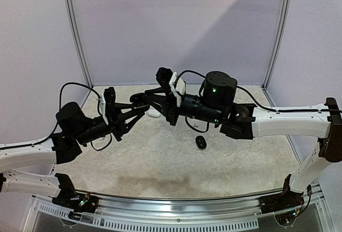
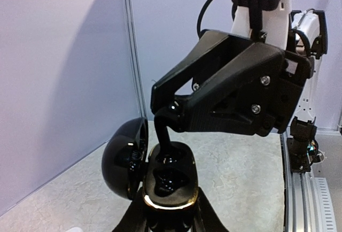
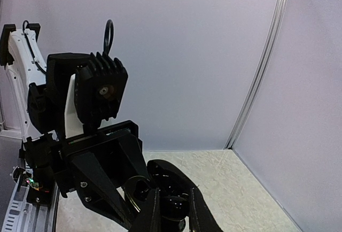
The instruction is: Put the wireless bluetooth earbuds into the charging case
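Only the left wrist view shows the grip clearly. The left gripper is closed narrowly on the base of the open charging case, one finger on each side of it. The case's lid swings out to the left of those fingers.

From above the left gripper, the right gripper comes down with its fingers drawn together to a point. The tip dips into the far end of the case's hollow. The right wrist view looks across the same meeting from the other side, but there the case is a dark mass just beyond the right gripper's own fingers.

The overhead view shows both grippers meeting in mid-air above the table. It also shows a pale rounded thing under them and a small dark oval thing on the table, off to the right gripper's wrist side and well apart from the fingers.

The case is glossy black and pebble-shaped, with a bright glint along its near rim and shiny rounded hollows inside. An earbud cannot be told from the wells, since everything there is black on black. Whether the right fingertips pinch one is hidden at the tip. The left gripper's fingers are cut off by the bottom edge of the left wrist view.
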Available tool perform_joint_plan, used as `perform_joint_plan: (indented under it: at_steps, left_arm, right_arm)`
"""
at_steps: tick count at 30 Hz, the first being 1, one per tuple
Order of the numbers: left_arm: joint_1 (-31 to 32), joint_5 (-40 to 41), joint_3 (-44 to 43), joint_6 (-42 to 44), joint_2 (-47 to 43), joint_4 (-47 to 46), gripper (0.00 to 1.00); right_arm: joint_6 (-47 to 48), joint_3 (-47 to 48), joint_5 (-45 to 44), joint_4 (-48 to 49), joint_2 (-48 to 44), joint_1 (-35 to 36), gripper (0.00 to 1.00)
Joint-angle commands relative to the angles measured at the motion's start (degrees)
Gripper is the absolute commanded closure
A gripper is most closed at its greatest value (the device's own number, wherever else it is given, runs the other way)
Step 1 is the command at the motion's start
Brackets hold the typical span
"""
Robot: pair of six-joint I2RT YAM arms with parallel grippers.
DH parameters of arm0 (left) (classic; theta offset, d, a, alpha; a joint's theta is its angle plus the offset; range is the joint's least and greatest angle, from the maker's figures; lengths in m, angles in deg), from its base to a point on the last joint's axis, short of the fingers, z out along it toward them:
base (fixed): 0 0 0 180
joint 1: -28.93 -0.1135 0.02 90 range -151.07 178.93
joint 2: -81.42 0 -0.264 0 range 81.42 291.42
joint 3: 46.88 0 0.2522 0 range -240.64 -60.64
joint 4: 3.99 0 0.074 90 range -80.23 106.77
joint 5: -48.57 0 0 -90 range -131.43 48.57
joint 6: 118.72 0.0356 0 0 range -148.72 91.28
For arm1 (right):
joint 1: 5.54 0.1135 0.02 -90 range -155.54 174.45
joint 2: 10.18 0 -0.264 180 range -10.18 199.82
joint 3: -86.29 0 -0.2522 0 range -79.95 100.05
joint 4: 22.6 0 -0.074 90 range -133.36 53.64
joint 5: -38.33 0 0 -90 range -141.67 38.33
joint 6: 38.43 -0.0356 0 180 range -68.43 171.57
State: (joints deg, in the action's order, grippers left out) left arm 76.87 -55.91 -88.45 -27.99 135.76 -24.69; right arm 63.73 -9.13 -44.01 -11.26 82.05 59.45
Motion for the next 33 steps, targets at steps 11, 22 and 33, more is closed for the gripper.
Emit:
perform_joint_plan:
  at_steps: [11,22,33]
  left_arm:
    - [0.7,1.4,-2.1,-0.2,-0.8,-2.1,1.0]
    - [0.7,0.9,-2.1,0.1,-0.9,-2.3,1.0]
    - [0.7,0.0,-2.2,0.5,-0.8,-2.4,1.0]
  right_arm:
    - [2.3,-1.2,0.1,-2.4,2.7,0.4,0.82]
    - [2.5,-0.8,-0.5,-3.0,2.9,0.5,0.78]
    - [1.8,1.5,-4.2,-5.4,3.7,0.4,0.78]
